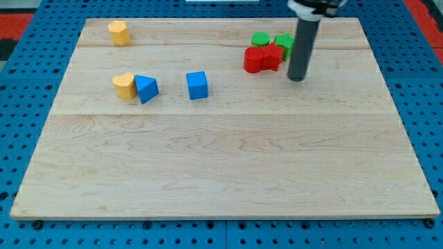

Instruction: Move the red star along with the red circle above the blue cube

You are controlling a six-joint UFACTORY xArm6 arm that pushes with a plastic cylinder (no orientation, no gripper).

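Observation:
Two red blocks sit touching at the view's upper right: the circle on the left and the star on the right. The blue cube (pixel 197 85) stands left of them and lower, near the board's middle top. My tip (pixel 297 77) rests on the board just right of the red pair and slightly below it, apart from them by a small gap.
Two green blocks (pixel 261 39) (pixel 284 42) sit right behind the red pair. A blue triangular block (pixel 146 88) touches a yellow block (pixel 124 85) at the left. Another yellow block (pixel 119 32) is at the top left. The wooden board (pixel 221 173) has blue pegboard around it.

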